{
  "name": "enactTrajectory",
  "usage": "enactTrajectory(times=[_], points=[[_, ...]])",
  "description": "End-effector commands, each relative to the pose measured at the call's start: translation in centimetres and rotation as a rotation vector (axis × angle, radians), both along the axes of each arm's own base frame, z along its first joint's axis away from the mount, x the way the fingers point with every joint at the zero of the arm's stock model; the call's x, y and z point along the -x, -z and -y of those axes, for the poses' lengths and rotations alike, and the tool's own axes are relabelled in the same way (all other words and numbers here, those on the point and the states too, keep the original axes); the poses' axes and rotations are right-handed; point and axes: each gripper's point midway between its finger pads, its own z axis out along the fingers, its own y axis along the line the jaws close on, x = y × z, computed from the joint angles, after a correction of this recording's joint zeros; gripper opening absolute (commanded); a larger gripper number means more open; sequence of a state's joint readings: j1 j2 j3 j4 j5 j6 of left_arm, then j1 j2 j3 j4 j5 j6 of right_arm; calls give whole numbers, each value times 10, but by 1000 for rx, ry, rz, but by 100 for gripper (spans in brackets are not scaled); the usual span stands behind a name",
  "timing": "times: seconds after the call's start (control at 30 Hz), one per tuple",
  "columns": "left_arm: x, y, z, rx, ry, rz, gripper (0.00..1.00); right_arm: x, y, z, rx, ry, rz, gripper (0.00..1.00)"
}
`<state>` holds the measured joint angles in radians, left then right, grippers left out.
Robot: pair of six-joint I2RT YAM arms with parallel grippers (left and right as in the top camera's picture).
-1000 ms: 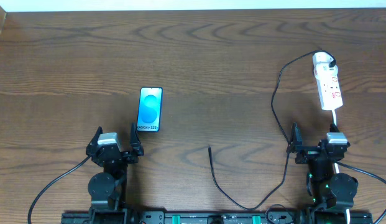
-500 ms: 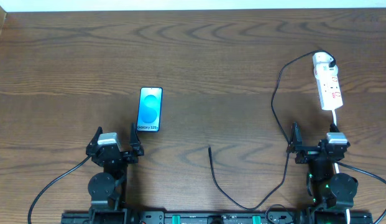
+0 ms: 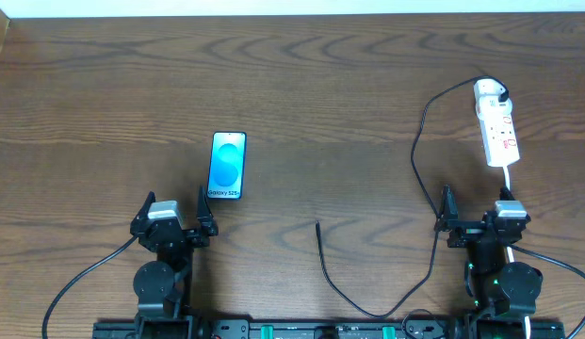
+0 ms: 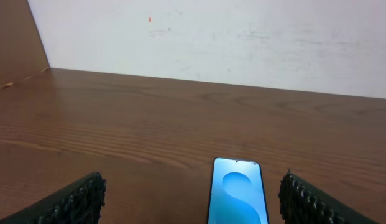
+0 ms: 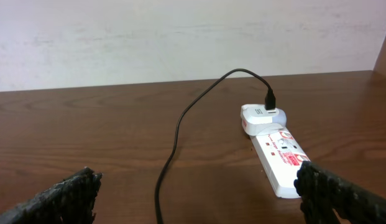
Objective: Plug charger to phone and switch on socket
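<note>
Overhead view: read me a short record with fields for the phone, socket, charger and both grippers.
phone: flat on table, screen lit, nothing plugged in
socket: far right, switch state unreadable
charger: one end plugged in at socket, free tip loose on table, apart from phone
left gripper: open, empty
right gripper: open, empty

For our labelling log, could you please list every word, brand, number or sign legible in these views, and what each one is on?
"Galaxy S25+": on the phone, at the end of its lit screen nearest the robot, overhead view.
Red markings on the socket: too small and blurred to read in either view that shows them.
No other text is legible.
</note>
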<state>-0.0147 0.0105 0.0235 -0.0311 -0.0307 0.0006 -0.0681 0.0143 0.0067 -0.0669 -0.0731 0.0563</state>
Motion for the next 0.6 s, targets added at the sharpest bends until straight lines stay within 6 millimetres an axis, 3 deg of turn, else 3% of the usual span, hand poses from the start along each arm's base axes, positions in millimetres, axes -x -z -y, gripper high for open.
enactTrajectory(times=[0.0,0.57], points=[[1,18,-3,-5,-15,-53,89,0,0,2,13,11,2,99],[1,18,-4,-5,-21,-52,89,0,0,2,13,11,2,99]])
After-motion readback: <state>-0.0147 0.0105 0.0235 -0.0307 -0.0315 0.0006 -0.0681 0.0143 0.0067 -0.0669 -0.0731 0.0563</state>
